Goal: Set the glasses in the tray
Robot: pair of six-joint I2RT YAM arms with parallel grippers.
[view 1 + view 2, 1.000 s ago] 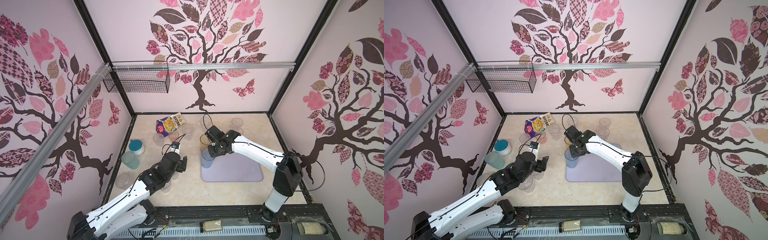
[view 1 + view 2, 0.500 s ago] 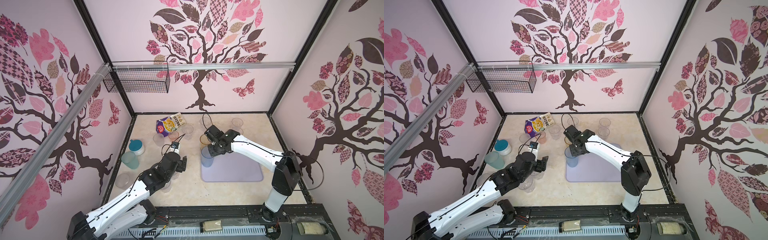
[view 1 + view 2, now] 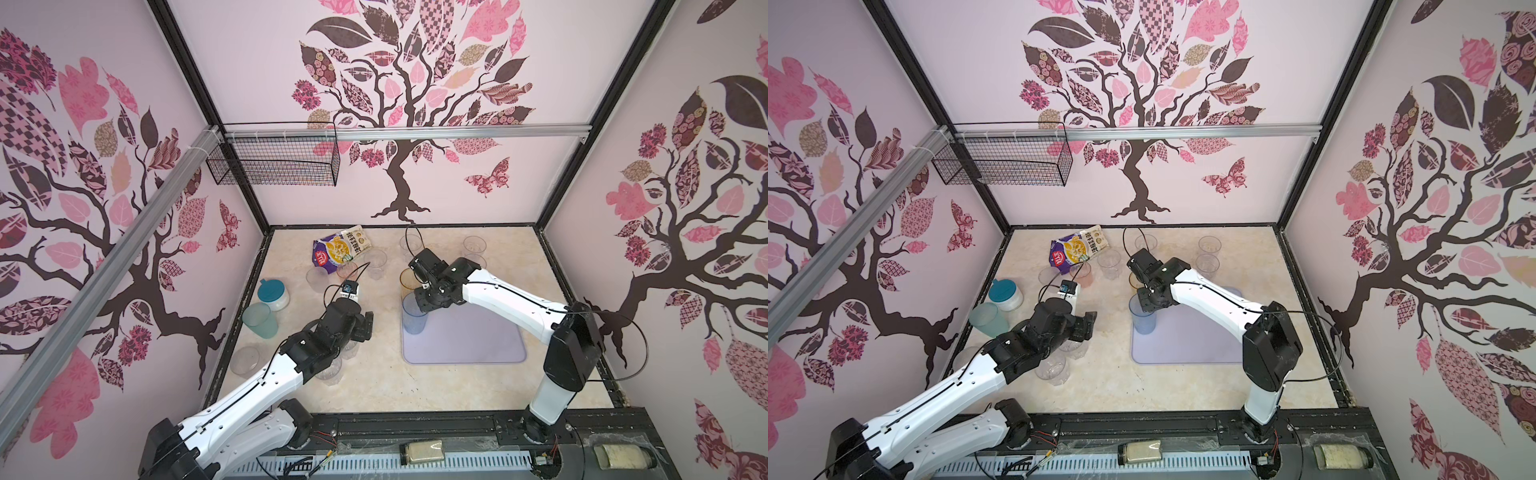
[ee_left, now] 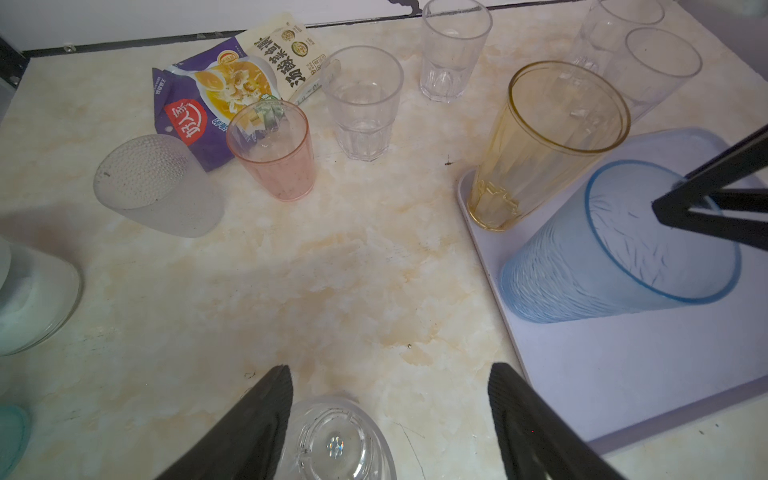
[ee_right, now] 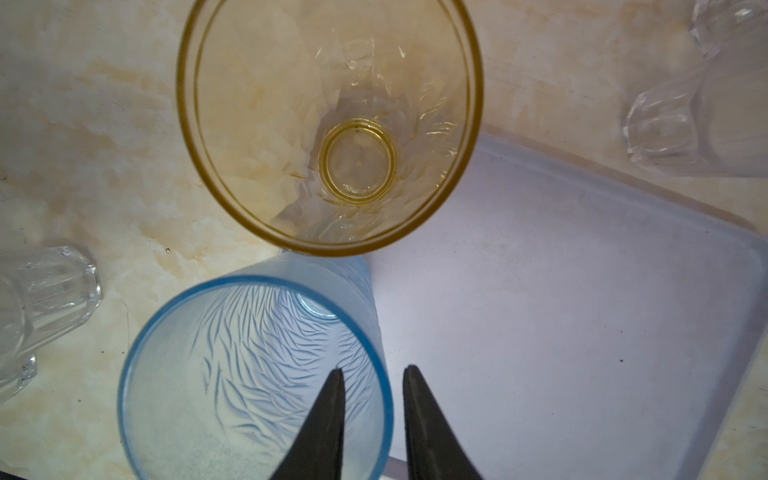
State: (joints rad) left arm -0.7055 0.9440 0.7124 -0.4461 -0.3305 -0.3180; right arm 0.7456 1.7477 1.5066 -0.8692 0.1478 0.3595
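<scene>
The pale-lavender tray (image 3: 465, 340) (image 3: 1192, 345) lies right of centre. A tall blue glass (image 3: 413, 318) (image 5: 249, 374) stands upright in its near-left part. A tall amber glass (image 3: 407, 279) (image 4: 540, 141) stands at its far-left corner. My right gripper (image 5: 372, 372) is open, one finger inside the blue glass's rim and one outside, with a gap on each side. My left gripper (image 4: 390, 374) hangs open over the table left of the tray. A clear glass (image 4: 332, 440) sits low between its fingers, near one of them.
Pink (image 4: 272, 149), frosted (image 4: 153, 183) and clear ribbed glasses (image 4: 361, 104) stand on the marble table by a snack bag (image 3: 340, 249). A teal glass (image 3: 259, 320) and a white jar with a teal lid (image 3: 273, 294) are at the left. More clear glasses (image 3: 473, 245) stand behind the tray.
My right gripper's jaws have parted from the blue glass's rim, and the glass stays standing in the tray. The left arm has moved slightly.
</scene>
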